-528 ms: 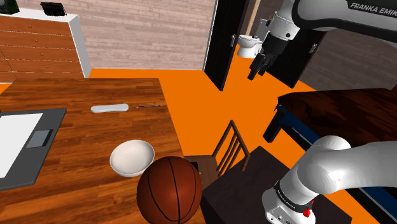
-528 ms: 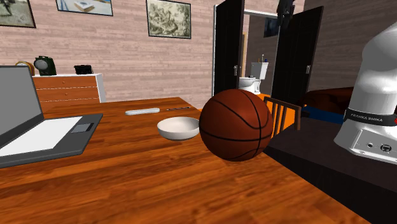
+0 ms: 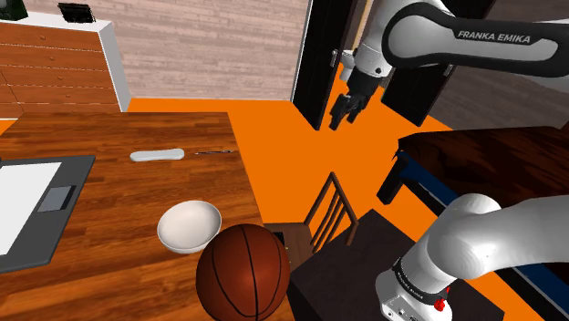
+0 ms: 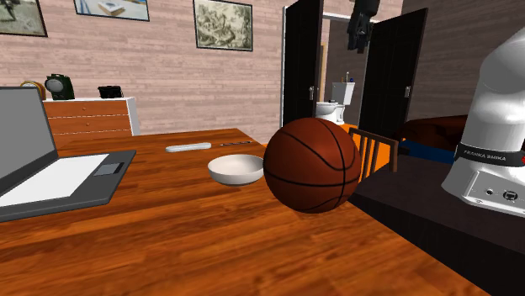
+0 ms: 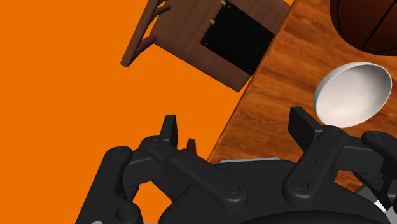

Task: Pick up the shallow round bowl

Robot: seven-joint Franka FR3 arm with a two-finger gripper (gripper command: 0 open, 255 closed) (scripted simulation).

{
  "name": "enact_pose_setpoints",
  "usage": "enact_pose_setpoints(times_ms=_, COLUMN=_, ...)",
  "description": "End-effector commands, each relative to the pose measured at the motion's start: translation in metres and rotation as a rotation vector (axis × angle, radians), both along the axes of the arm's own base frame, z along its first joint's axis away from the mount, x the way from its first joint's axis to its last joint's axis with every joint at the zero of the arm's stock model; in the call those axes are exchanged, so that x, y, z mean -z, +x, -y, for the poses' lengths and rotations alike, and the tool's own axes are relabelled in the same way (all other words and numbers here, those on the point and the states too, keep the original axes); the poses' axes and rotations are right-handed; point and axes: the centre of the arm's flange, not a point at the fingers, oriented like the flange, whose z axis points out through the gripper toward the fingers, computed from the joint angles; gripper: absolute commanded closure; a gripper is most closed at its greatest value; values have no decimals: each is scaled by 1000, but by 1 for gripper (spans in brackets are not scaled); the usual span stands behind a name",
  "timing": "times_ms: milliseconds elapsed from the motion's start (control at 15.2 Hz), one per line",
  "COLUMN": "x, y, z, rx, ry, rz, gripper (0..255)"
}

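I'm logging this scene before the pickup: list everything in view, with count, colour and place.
bowl: one, white, on table beside basketball
basketball: one, orange-brown, on table near chair
laptop: one, grey, open, on table
flat bar: one, white, farther across table
table: one, brown wood
chair: one, brown, at table's edge
dresser: one, wood drawers, by wall
pictures: three, framed, on wall
toilet: one, white, past the doorway
stand: one, dark, beside chair
arm: one, white with dark joints
gripper: one, black, open, high above orange floor
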Motion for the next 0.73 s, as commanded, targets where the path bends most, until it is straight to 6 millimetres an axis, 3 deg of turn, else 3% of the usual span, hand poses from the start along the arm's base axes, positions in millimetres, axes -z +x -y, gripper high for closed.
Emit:
enact_pose_setpoints(times_ms=0, x=18, y=9, z=-17, rx=7, ry=3, rz=-3, gripper=0)
enact_pose_setpoints(times_ms=660, x=106, y=61, z=-102, rx=36, ry=14, rz=-28, gripper=0)
